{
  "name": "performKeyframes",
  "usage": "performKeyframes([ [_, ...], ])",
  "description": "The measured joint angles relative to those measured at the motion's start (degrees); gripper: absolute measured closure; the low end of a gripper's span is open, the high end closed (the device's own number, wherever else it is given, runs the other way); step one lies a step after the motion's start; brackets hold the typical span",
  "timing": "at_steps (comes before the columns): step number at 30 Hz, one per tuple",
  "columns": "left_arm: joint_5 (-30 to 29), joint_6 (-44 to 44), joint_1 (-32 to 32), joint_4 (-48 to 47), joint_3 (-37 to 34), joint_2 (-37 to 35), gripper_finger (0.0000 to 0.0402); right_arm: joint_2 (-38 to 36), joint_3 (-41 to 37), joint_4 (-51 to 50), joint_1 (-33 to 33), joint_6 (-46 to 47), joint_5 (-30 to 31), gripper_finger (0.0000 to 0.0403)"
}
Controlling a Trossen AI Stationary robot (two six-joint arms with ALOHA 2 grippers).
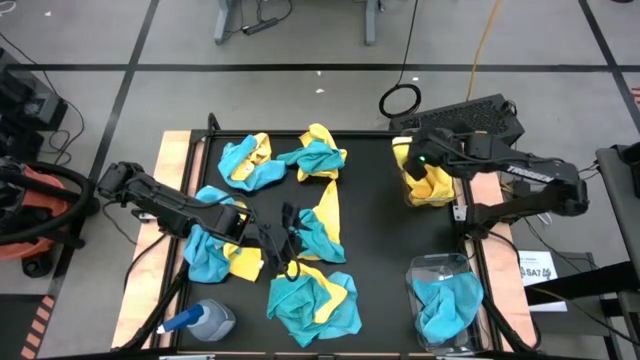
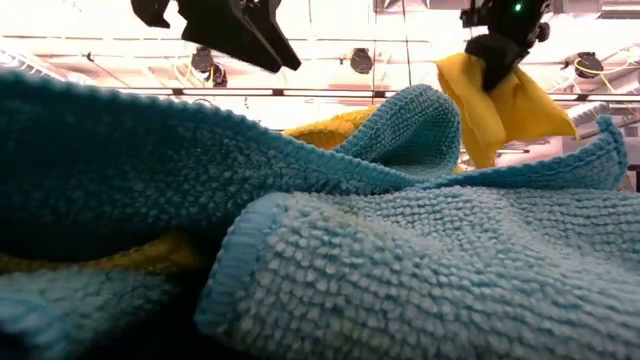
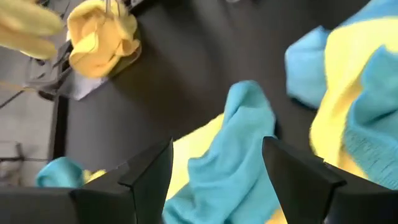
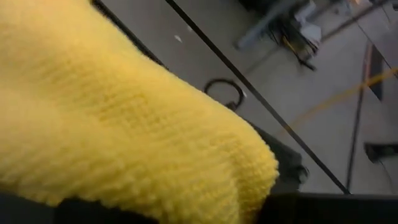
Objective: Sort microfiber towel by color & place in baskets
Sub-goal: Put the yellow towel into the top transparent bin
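Microfiber towels lay scattered over the black table (image 1: 370,230) in mixed yellow and teal heaps, while two clear baskets stood along its right edge. The farther basket (image 1: 425,196) held yellow cloth, and the nearer basket (image 1: 428,268) held a crumpled teal towel (image 1: 447,305).

Above the farther basket, the right gripper (image 1: 418,160) had its fingers pressed together on a yellow towel (image 1: 428,178); in the low view that towel (image 2: 500,105) hung free from the gripper (image 2: 497,52), and in the right wrist view yellow pile (image 4: 118,124) filled about half the picture.

The left gripper (image 1: 282,228) hung over the middle of the table with its fingers (image 3: 146,174) spread apart and nothing between them. Directly beneath it, in the left wrist view, lay a teal towel (image 3: 239,155) draped over a yellow one; the fingertips were clear of the cloth.

Around it sat other heaps: a teal-and-yellow bundle (image 1: 245,160) at the far left, another (image 1: 318,155) beside it, a yellow-and-teal strip (image 1: 322,225) at centre, a pile (image 1: 215,250) under the left arm, and a larger one (image 1: 312,300) at the near edge. A spray bottle (image 1: 200,322) with a blue cap lay at the near left corner. Teal towel (image 2: 420,270) close to the low camera blocked most of that view.
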Motion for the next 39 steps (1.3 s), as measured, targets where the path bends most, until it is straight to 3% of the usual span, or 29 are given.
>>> performKeyframes([
  [7,2.0,-2.0,-0.4,2.1,-2.0,0.0,0.0148,2.6,-3.3,-0.6,-8.1,-2.1,-0.8,0.0403],
  [17,2.9,-3.0,-0.6,1.9,-3.2,0.0,0.0148,2.7,-19.8,18.2,-21.0,-11.5,-11.7,0.0402],
  [25,3.0,-3.0,-0.6,1.9,-3.2,0.0,0.0148,2.8,-26.8,26.3,-30.7,-15.0,-21.6,0.0402],
  [31,3.0,-3.0,-0.4,2.6,-3.2,0.0,0.0148,5.0,-29.8,28.9,-33.3,-16.3,-27.5,0.0402],
  [39,3.2,-3.0,-0.4,4.3,-3.2,0.0,0.0148,10.4,-29.9,29.9,-33.4,-17.0,-29.1,0.0382],
])
